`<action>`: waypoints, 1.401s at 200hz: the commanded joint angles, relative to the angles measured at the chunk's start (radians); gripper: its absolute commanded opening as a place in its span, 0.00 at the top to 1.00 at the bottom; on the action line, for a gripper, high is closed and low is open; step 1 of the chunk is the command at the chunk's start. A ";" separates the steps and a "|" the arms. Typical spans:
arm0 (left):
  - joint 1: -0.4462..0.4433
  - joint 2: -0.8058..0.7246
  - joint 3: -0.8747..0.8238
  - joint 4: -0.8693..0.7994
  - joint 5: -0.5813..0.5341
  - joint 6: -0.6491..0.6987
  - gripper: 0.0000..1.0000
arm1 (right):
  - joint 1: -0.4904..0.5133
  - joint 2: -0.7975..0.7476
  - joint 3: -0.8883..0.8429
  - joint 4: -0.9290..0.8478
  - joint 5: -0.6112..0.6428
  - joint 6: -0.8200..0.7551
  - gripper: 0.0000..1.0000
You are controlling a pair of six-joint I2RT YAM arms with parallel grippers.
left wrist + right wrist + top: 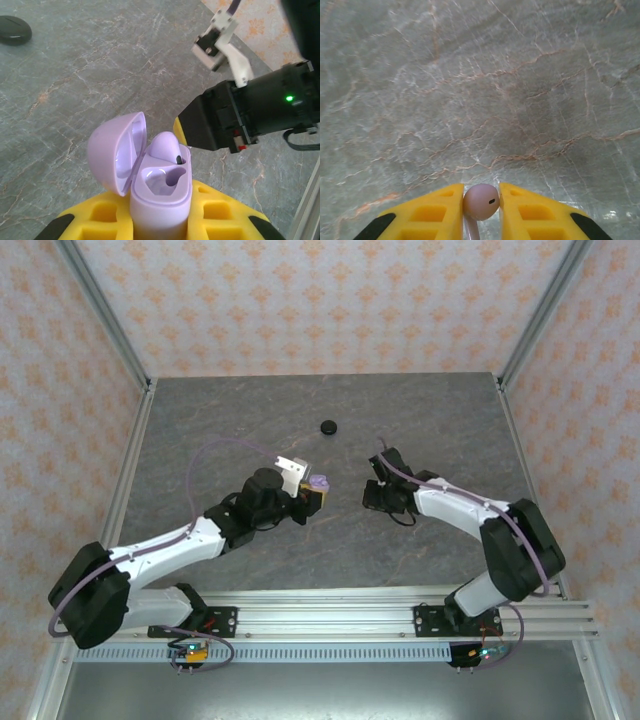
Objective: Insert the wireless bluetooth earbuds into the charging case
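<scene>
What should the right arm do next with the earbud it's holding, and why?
Probably carry the right gripper across to the left gripper and line its lavender earbud over the empty slot of the open case; the other slot already holds a second earbud.

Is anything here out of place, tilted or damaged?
Nothing looks damaged or spilled. The lavender charging case, clamped in the left gripper, stands open with one seated earbud and the other well empty. The second earbud is pinched in the right gripper, not yet inserted.

No text, label or number is legible.
</scene>
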 commanded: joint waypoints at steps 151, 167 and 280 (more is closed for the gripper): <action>-0.005 -0.052 -0.030 -0.042 -0.051 0.027 0.95 | -0.007 0.215 0.219 -0.297 0.034 -0.140 0.59; -0.005 -0.054 -0.030 -0.043 -0.053 0.027 0.95 | -0.006 0.252 0.269 -0.361 0.033 -0.173 0.60; -0.005 -0.067 -0.030 -0.044 -0.058 0.031 0.95 | -0.005 0.348 0.383 -0.461 -0.020 -0.225 0.63</action>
